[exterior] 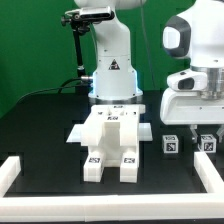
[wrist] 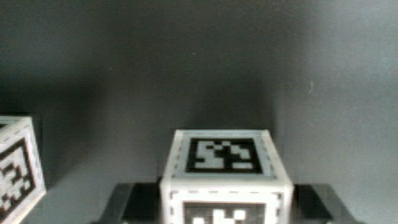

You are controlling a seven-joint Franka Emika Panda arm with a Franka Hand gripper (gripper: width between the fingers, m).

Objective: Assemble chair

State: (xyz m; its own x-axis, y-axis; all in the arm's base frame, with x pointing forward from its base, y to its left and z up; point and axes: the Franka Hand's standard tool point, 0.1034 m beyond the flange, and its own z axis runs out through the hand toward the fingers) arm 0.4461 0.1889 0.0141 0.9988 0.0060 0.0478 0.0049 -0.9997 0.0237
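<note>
My gripper (exterior: 203, 128) hangs at the exterior view's right, over the right one of two small white tagged cubes (exterior: 207, 143). In the wrist view that cube (wrist: 226, 160) sits between my dark fingers (wrist: 139, 200), which lie flush against both of its sides. The cube rests at about table height. The other small cube (exterior: 172, 145) stands just to its left and shows at the edge of the wrist view (wrist: 16, 165). The partly joined white chair body (exterior: 110, 140), with tags on its legs, lies in the middle of the black table.
The robot base (exterior: 110, 60) stands behind the chair body. Low white border rails (exterior: 8, 172) run along the table's left, front and right sides. A green backdrop closes the back.
</note>
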